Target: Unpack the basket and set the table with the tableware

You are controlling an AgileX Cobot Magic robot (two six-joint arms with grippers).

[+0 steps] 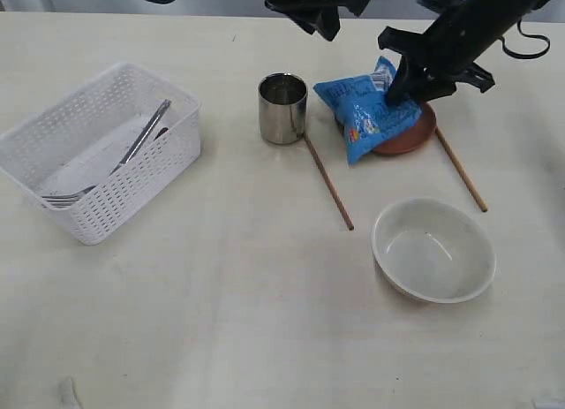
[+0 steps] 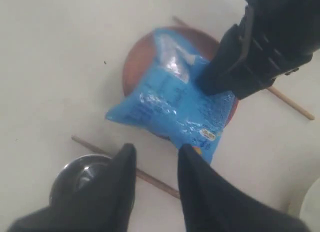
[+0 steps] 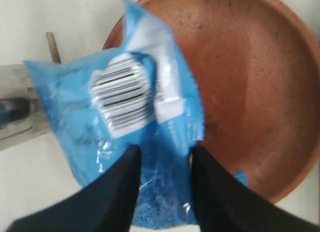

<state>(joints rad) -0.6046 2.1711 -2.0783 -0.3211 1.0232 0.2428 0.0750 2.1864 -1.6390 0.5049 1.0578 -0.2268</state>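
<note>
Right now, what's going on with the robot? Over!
Left fingers open, empty. Right fingers apart at snack bag, lying across plate. Cutlery left in basket.

A crinkled blue snack bag (image 1: 364, 110) with a white barcode patch lies slanted on the far side, slightly right of the middle.

Most of the brown plate (image 1: 413, 140) out of sight beneath the blue bag (image 1: 364, 109)
</note>
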